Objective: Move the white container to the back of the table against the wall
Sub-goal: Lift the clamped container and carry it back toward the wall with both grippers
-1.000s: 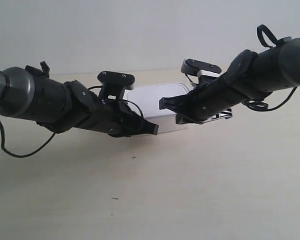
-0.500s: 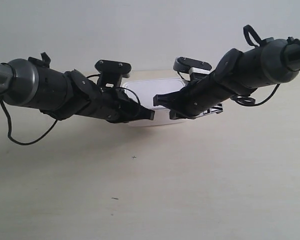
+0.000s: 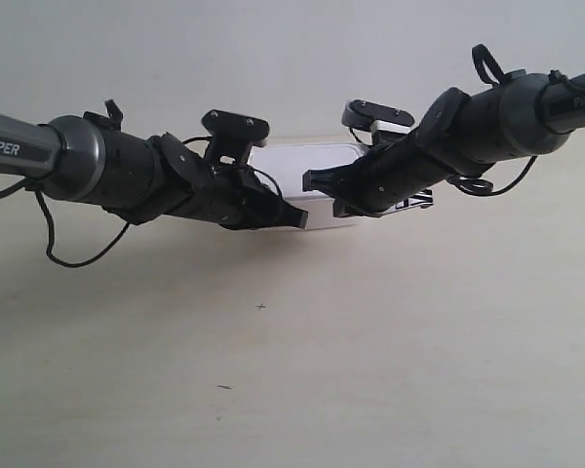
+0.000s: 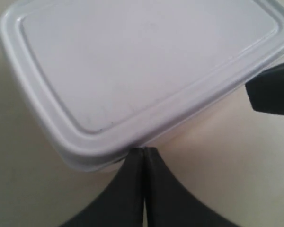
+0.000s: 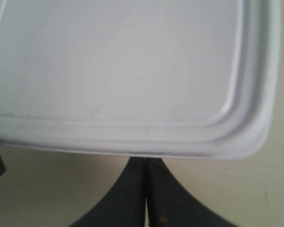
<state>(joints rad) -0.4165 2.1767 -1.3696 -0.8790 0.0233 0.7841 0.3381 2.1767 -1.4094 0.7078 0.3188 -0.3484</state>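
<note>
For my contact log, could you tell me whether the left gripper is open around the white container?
No, the left gripper is shut, tips together at the white container.

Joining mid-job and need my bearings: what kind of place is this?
Probably a robot lab test bench: a wide pale table, a plain blank wall behind it, and one white container as the prop.

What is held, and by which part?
Nothing is held. The left gripper and right gripper are shut, tips against the side of the white container.
</note>
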